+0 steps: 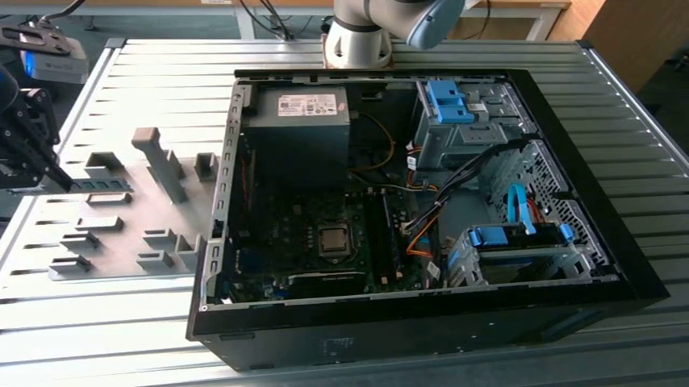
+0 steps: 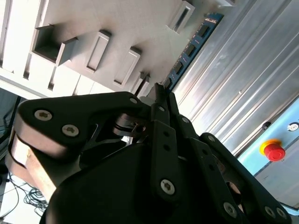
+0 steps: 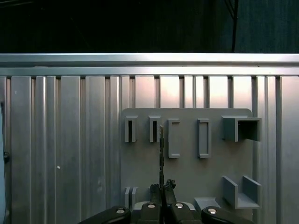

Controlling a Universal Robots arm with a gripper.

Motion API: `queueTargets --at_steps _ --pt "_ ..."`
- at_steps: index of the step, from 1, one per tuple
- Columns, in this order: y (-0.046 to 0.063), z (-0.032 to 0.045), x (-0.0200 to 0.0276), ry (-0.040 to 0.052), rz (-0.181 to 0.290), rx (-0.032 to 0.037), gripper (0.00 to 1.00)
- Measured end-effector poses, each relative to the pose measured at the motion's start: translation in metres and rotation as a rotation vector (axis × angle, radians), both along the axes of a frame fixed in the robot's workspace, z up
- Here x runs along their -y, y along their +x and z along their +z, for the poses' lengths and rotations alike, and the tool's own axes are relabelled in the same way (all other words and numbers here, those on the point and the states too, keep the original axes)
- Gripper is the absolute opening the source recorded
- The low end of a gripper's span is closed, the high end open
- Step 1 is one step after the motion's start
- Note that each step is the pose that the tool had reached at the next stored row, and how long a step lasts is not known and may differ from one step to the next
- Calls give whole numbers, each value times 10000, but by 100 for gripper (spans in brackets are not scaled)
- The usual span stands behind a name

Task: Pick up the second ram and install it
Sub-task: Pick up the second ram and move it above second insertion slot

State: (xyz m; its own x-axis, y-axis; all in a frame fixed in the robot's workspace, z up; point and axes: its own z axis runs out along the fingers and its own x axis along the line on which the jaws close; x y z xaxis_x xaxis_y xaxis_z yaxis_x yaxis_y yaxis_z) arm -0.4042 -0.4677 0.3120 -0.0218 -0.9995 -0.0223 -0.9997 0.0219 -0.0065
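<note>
Gripper (image 3: 162, 189) is pinched narrow on one end of the second ram (image 2: 191, 49), held edge-on, probably to keep it slot-ready. It sits over the grey fixture plate (image 3: 187, 175), near the slatted table's (image 1: 161, 81) edge at the exterior view's left. The open PC case (image 1: 431, 339) is well apart, with much of the plate between

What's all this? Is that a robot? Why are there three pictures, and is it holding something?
Yes, that is a robot arm. One picture comes from a camera standing off the arm. It shows a ribbed metal table with an opened computer case on it, and a grey plate of little holders beside the case. The other two pictures come from cameras riding near the arm's wrist, looking past its black jaws. The jaws are pinched shut on a thin blue-green memory stick, at the grey plate.
</note>
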Motion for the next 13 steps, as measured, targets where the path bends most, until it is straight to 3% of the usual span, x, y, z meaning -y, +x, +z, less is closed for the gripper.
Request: queueTargets --at_steps 10,13 --pt "15 17 0 2 0 -21 14" --pt "16 8 0 1 0 -66 14"
